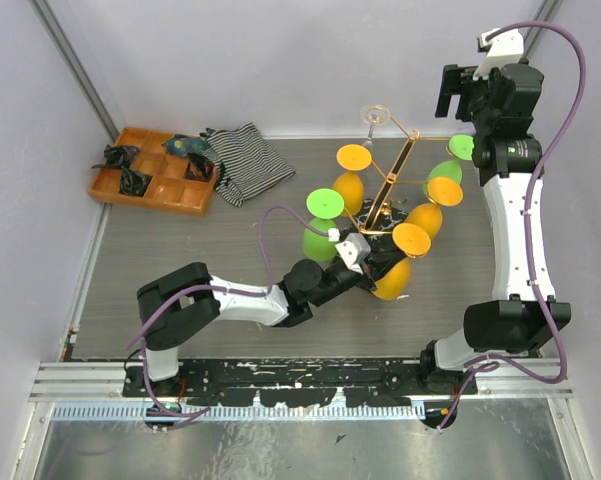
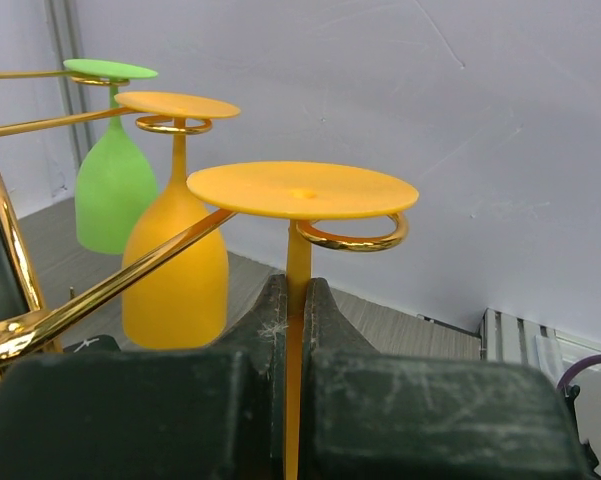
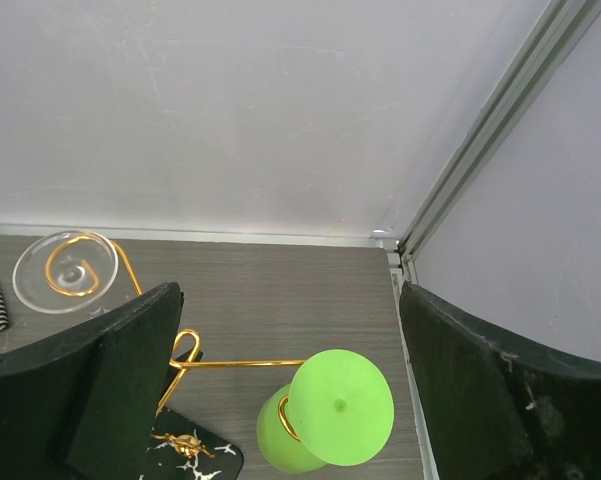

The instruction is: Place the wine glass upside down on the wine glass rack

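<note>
My left gripper [image 2: 298, 292] is shut on the thin stem of an orange wine glass [image 2: 302, 190] that hangs upside down. Its round foot sits just above a gold scroll hook [image 2: 355, 238] of the wine glass rack [image 1: 392, 185]. From above, the left gripper [image 1: 372, 264] is at the rack's near side, with the glass's bowl [image 1: 392, 282] below it. Other orange [image 2: 175, 270] and green [image 2: 113, 190] glasses hang on the arms. My right gripper [image 3: 288, 300] is open and empty, high above a hanging green glass [image 3: 338, 405] at the back right.
A clear glass foot [image 3: 65, 270] sits in the rack's far scroll. The rack's black speckled base [image 3: 195, 455] stands on the grey table. An orange compartment tray [image 1: 165, 165] and a striped cloth [image 1: 248, 160] lie at the back left. Walls close in behind and to the right.
</note>
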Robot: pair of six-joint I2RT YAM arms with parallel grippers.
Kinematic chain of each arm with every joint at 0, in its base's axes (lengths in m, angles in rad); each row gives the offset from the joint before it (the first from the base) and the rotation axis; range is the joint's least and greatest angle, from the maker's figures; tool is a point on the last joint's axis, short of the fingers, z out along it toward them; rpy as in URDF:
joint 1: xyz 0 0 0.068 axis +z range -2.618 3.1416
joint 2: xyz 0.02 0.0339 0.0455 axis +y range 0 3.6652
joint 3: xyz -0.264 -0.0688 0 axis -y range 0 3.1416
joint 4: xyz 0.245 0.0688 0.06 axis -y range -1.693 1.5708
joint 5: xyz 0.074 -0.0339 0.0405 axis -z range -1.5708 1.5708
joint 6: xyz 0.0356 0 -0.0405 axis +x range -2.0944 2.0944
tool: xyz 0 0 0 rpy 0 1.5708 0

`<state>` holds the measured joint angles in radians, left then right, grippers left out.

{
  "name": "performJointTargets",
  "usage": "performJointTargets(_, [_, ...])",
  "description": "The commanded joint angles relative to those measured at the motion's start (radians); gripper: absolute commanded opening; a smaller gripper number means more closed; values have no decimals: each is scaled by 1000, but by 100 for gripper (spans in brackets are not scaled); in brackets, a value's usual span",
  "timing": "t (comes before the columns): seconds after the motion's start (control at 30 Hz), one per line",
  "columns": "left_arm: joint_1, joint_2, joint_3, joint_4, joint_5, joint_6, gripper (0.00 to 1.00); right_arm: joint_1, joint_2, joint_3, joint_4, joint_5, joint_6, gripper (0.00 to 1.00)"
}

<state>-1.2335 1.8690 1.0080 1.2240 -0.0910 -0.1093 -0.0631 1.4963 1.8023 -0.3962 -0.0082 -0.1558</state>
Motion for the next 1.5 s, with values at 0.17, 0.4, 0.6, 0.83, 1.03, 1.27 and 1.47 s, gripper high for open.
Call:
performJointTargets(0.17, [2, 27, 66, -25, 98, -14, 0, -4, -56, 0, 57, 20, -12, 95])
performJointTargets(0.4, [2, 21, 63, -32, 134, -22, 0, -4, -56, 0, 57, 20, -13, 95])
performJointTargets(0.6, [-6, 4, 43, -33, 219, -24, 0, -4, -57, -7, 58, 28, -19, 95])
performJointTargets(0.83, [-11, -43, -19, -30, 199, -7, 0, -5, -59, -9, 57, 28, -21, 95])
performJointTargets(1.03, [-12, -86, -81, -5, 119, 14, 0, -5, -57, -9, 57, 27, -21, 95])
performJointTargets(1.27, [-12, -111, -122, 19, 69, 38, 18, -4, -56, -12, 57, 22, -17, 97])
performJointTargets(1.47, [-12, -127, -167, 40, 44, 53, 39, -5, -57, -16, 57, 20, -16, 99])
